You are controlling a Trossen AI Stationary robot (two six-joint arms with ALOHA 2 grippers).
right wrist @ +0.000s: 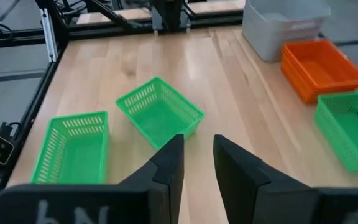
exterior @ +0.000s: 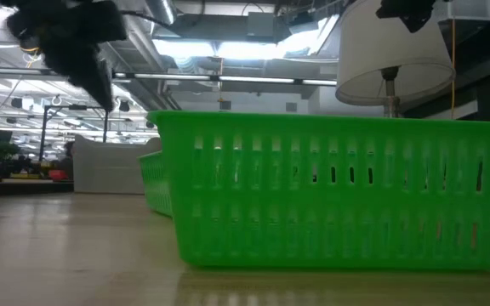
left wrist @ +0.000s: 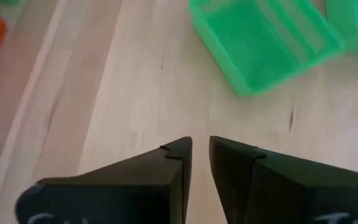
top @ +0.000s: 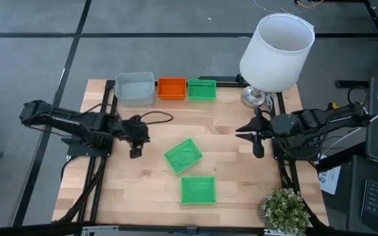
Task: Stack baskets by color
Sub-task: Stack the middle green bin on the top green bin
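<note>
Probably the tilted green slotted plastic basket (top: 183, 155), light but stiff, is best pinched at a thin wall; left gripper (top: 136, 153) and right gripper (top: 259, 152) are seen slightly parted, empty.

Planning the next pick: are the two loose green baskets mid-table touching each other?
Apart. The high view shows bare wood between the tilted green basket and the near green basket; the right wrist view shows that gap too.
</note>
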